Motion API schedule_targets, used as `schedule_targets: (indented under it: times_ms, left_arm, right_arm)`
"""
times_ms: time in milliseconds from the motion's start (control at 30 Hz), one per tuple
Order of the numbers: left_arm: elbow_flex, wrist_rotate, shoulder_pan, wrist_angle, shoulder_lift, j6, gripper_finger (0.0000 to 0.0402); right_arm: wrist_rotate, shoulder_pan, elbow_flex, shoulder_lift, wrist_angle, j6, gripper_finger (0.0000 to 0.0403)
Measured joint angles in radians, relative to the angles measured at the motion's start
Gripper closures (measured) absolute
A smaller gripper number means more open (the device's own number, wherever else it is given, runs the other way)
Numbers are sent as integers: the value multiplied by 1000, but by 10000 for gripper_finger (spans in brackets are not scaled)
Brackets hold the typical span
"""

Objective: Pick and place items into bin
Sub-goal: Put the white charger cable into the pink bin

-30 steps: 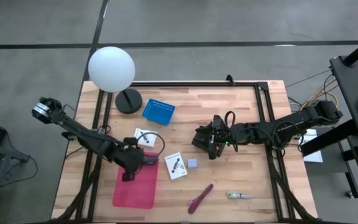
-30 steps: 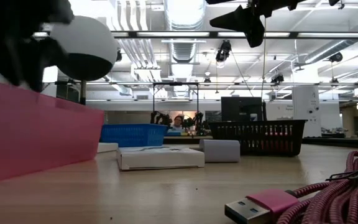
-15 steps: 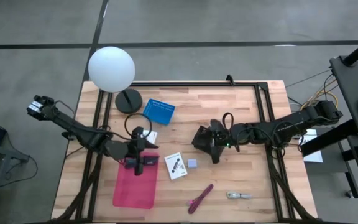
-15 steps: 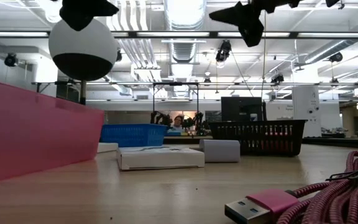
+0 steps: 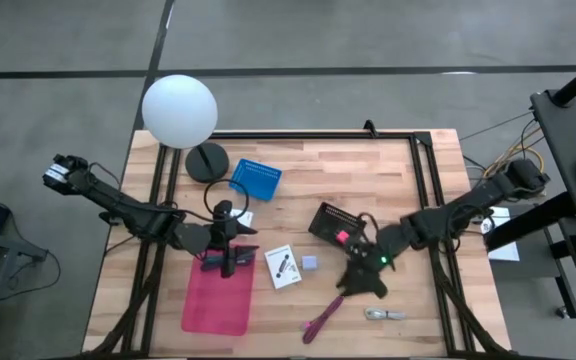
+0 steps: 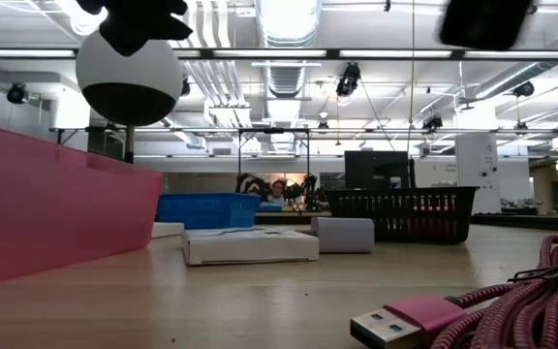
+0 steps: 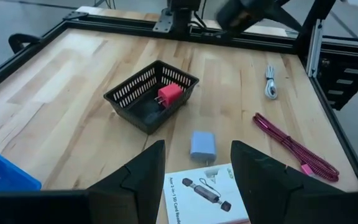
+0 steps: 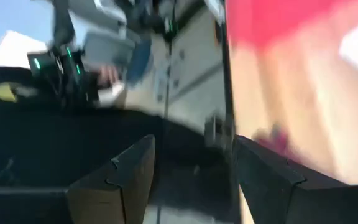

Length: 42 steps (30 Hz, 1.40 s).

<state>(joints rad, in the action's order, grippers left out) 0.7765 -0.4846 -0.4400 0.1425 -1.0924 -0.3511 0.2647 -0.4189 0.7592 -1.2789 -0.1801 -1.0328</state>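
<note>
The left gripper (image 5: pixel 226 252) hung over the far edge of the pink bin (image 5: pixel 213 310), its fingers (image 7: pixel 143 177) partly open with nothing between them. Behind it stood a lamp (image 5: pixel 180 110) with a white globe, and beside the lamp's base a blue basket (image 5: pixel 255 179). Just right of the bin lay a white box (image 5: pixel 283 266) with a picture of a card reader, and next to that a pale-blue cube (image 5: pixel 310 264) – both flat on the table, touching neither gripper.

Farther right sat the black basket (image 5: pixel 330 222), holding a pink plug (image 7: pixel 169 96). The right gripper (image 5: pixel 366 278) was near the basket on its front side, raised off the table, above the space between the basket and a pink cable (image 5: pixel 323 318). Its wrist view was smeared, yet the two fingers (image 8: pixel 126 177) stood apart and no object showed between them – it held nothing that could be seen. The pink cable lay at the table's front, with a small white cable (image 5: pixel 383 314) just to its right. In the low view a person (image 6: pixel 277 188) showed far off in the room behind.
</note>
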Motion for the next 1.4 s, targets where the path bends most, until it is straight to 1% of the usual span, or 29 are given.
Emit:
schedule_targets:
  times_ms: [167, 333, 467, 533, 633, 700, 767, 967, 1300, 1400]
  left_arm:
    - [0, 0, 2, 0, 0, 0, 234]
    - [0, 0, 2, 0, 0, 0, 234]
    - [0, 0, 2, 1, 0, 1, 234]
    - [0, 0, 2, 2, 0, 1, 234]
    - [-2, -5, 2, 3, 0, 0, 234]
    - [-8, -20, 2, 2, 0, 1, 234]
    - [-16, -22, 2, 3, 0, 1, 234]
    - [-42, -22, 2, -3, 0, -8, 234]
    - [-47, -22, 2, -3, 0, -8, 234]
    - [-47, -22, 2, -3, 0, -8, 234]
  right_arm:
    - [2, -114, 0, 0, 124, -84, 202]
    - [-54, -219, 0, 0, 263, -130, 202]
    - [-65, -293, 0, 0, 360, -150, 202]
    - [-96, -330, 0, 0, 423, -161, 202]
    - [-172, -370, 0, -3, 494, -162, 202]
    - [-220, -385, 0, -14, 511, -161, 202]
    - [-234, -396, 0, -32, 508, -142, 202]
    - [-208, -411, 32, -135, 512, -72, 202]
    - [-241, -410, 152, -326, 704, -6, 202]
    - [-242, -410, 180, -376, 700, 2, 202]
